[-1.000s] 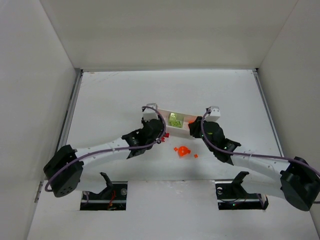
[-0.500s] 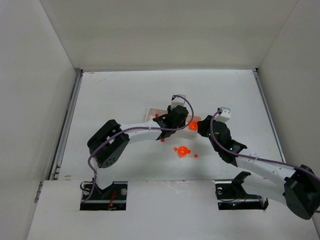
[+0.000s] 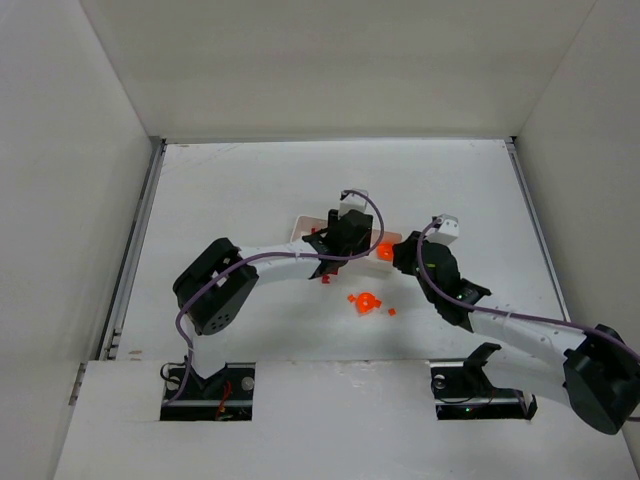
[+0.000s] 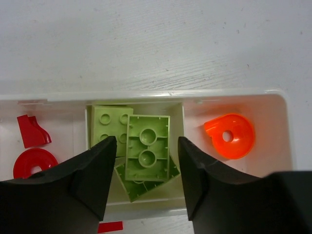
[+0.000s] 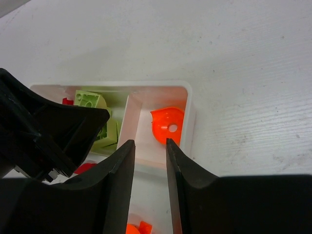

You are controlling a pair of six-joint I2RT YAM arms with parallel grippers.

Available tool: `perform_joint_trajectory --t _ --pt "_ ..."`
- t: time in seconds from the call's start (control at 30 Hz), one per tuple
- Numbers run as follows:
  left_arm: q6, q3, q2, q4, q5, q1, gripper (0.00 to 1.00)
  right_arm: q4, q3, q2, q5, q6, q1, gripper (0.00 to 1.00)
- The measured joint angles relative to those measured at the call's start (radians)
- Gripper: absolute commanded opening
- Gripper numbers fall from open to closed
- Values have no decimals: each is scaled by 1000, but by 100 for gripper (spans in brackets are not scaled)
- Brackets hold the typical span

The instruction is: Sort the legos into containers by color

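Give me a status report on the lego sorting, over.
Left claw open above binned green legos. Right claw open, empty, over tray. Loose orange legos on table. Claws crowded together.

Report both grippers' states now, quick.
Left gripper: open, holding nothing.
Right gripper: open only narrowly, holding nothing.
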Motion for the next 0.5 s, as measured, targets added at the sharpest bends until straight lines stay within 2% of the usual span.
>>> perform_joint_trajectory --t 0.2,0.37,0.5 --pt "1 -60 -55 2 -6 0 58 0 0 2 0 0 0 48" --pt "1 -135 -216 3 -36 0 59 0 0 19 1 -4 13 51" --pt "-7 -204 -381 23 -57 -1 51 1 0 35 0 -8 34 51"
